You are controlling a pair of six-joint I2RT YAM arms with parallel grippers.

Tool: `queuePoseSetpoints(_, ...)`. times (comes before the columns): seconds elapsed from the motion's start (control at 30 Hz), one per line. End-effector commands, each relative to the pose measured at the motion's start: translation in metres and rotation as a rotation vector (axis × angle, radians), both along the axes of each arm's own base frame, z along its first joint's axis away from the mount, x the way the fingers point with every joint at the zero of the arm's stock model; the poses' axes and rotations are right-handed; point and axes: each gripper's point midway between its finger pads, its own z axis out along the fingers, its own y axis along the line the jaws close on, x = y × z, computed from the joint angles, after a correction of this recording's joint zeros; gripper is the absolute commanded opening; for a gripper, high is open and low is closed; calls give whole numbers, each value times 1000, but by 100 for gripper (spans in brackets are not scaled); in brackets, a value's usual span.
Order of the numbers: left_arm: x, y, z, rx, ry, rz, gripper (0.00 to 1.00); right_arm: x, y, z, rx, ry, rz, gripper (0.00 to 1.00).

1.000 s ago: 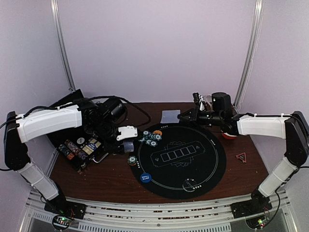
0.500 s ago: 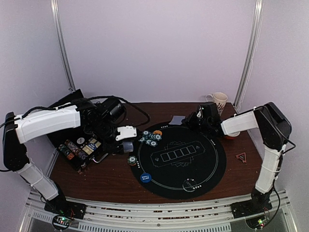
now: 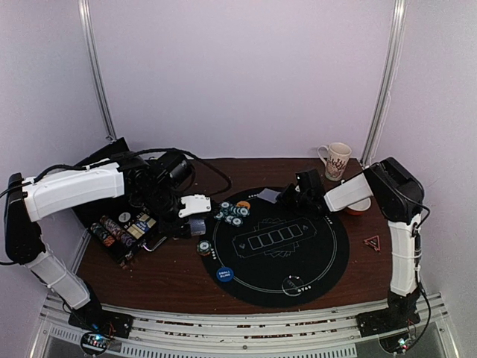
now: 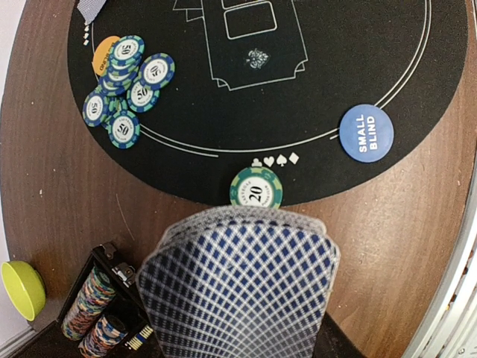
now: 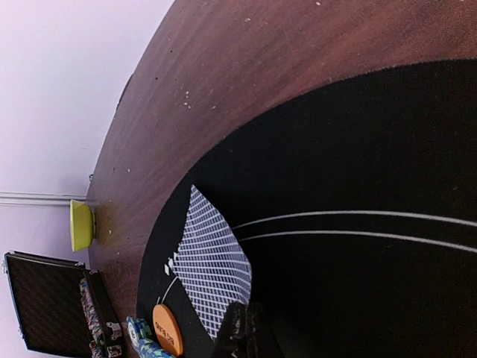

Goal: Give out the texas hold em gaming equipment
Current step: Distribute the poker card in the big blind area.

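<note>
My left gripper (image 3: 195,211) is shut on a fanned deck of blue-checked playing cards (image 4: 238,291), held above the table just left of the black round mat (image 3: 298,253); the fan hides its fingers. My right gripper (image 3: 287,195) is shut on the corner of one playing card (image 5: 212,268), low over the mat's far-left edge. A heap of teal chips (image 4: 123,86) and an orange button (image 4: 104,54) lie on the mat's left rim. A green 20 chip (image 4: 256,188) and a blue small-blind button (image 4: 366,133) lie nearer the front.
An open black chip case (image 3: 123,231) with rows of chips sits at the left. A patterned mug (image 3: 337,160) and a red-and-white bowl (image 3: 358,205) stand at the back right. A green bowl (image 5: 80,224) sits by the case. A red triangle (image 3: 372,242) lies right of the mat.
My right arm has folded back from its stretched pose and brought the single card left and down to the mat's far edge. The left arm has not moved.
</note>
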Motion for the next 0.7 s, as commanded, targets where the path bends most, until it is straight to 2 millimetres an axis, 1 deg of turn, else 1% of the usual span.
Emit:
queuePoseSetpoints(0.0, 6, -3, 13, -42, -34, 9, 47, 2, 8, -2, 24, 12, -3, 0)
queuePoseSetpoints(0.1, 5, -3, 13, -43, -35, 11, 48, -1, 9, -3, 25, 15, -2, 1)
queuePoseSetpoints(0.17, 6, -3, 14, -43, -37, 10, 47, -3, 7, 1, 24, 12, -8, 7)
queuePoseSetpoints(0.23, 6, -3, 14, -44, -37, 9, 48, -5, 2, 9, 15, -5, -24, 13)
queuePoseSetpoints(0.3, 6, -4, 14, -44, -38, 8, 48, -7, -6, 24, -9, -39, -37, 24)
queuePoseSetpoints(0.37, 6, -4, 15, -46, -39, 8, 48, -12, -15, 36, -61, -63, -37, 38)
queuePoseSetpoints(0.4, 6, -5, 15, -47, -39, 6, 48, -15, -19, 45, -90, -82, -33, 43)
queuePoseSetpoints(0.47, 6, -5, 16, -48, -40, 4, 48, -21, -26, 63, -153, -130, -18, 49)
queuePoseSetpoints(0.5, 7, -4, 16, -48, -41, 3, 48, -24, -28, 74, -189, -167, 5, 56)
queuePoseSetpoints(0.53, 7, -4, 16, -47, -43, 3, 48, -29, -27, 86, -216, -208, 40, 63)
queuePoseSetpoints(0.57, 7, -4, 17, -47, -45, 3, 48, -35, -18, 99, -235, -256, 100, 73)
queuePoseSetpoints(0.6, 7, -4, 17, -47, -48, 4, 48, -43, -6, 112, -260, -310, 184, 82)
queuePoseSetpoints(0.63, 7, -4, 18, -49, -49, 4, 48, -53, 9, 125, -277, -369, 278, 90)
queuePoseSetpoints(0.67, 8, -5, 20, -53, -52, 5, 48, -69, 26, 139, -270, -426, 375, 98)
